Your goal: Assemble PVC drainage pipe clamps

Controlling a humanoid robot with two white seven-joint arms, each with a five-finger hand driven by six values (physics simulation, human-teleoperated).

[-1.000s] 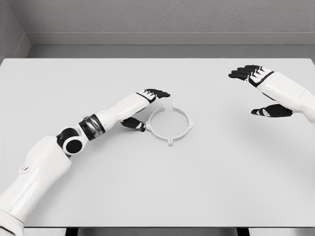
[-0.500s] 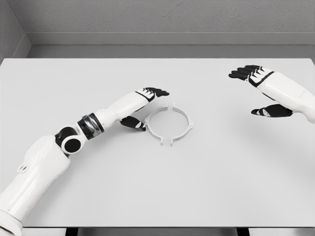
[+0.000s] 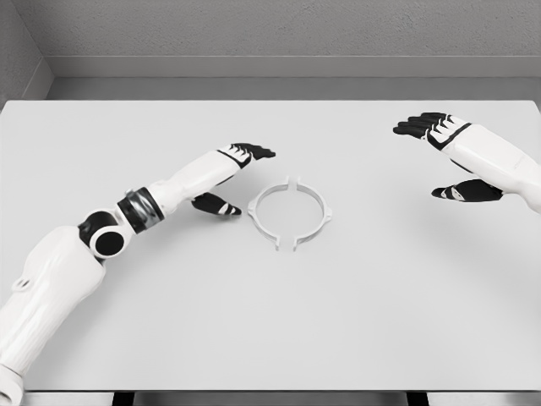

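A white ring-shaped pipe clamp (image 3: 288,212) with small tabs on its rim lies flat near the middle of the table (image 3: 270,321). My left hand (image 3: 234,179) hovers just left of the clamp, open, with its fingers spread and a small gap to the ring. Far off at the right, my right hand (image 3: 445,156) hangs above the table, open and holding nothing.
The table's front edge runs along the bottom of the view. A grey wall (image 3: 270,34) rises behind its far edge.
My left hand has drawn back to the left and away from the clamp. The clamp turned in place and now lies free. The right hand has stayed still.
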